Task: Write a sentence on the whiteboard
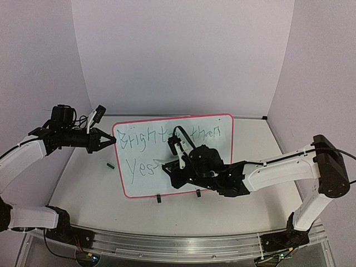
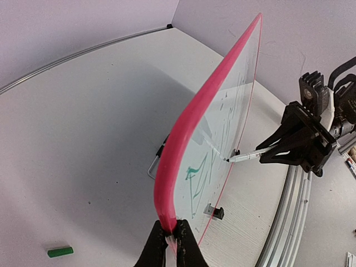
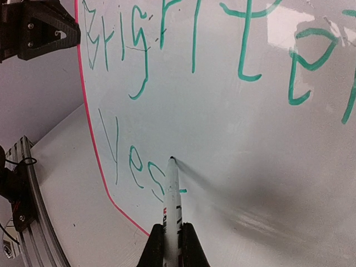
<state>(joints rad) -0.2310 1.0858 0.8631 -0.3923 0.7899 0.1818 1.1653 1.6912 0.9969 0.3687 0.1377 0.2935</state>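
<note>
The whiteboard [image 1: 214, 161], with a red-pink frame, stands tilted at the table's middle. The sentence [image 1: 142, 138] in green reads "Brighter than" on top, with "Yes" and part of a further letter below. My left gripper [image 1: 112, 140] is shut on the board's left frame edge [image 2: 179, 146], with the jaws pinching the pink rim [image 2: 171, 229]. My right gripper [image 1: 170, 167] is shut on a white marker [image 3: 171, 192]. The marker's tip touches the board just right of "Yes" [image 3: 133, 162]. The marker also shows in the left wrist view [image 2: 246, 157].
A small green marker cap [image 1: 110, 164] lies on the table left of the board, and it also shows in the left wrist view [image 2: 59, 251]. Two black clips [image 1: 158, 198] sit on the board's near edge. An aluminium rail [image 1: 167, 245] runs along the table's front. White walls enclose the back and sides.
</note>
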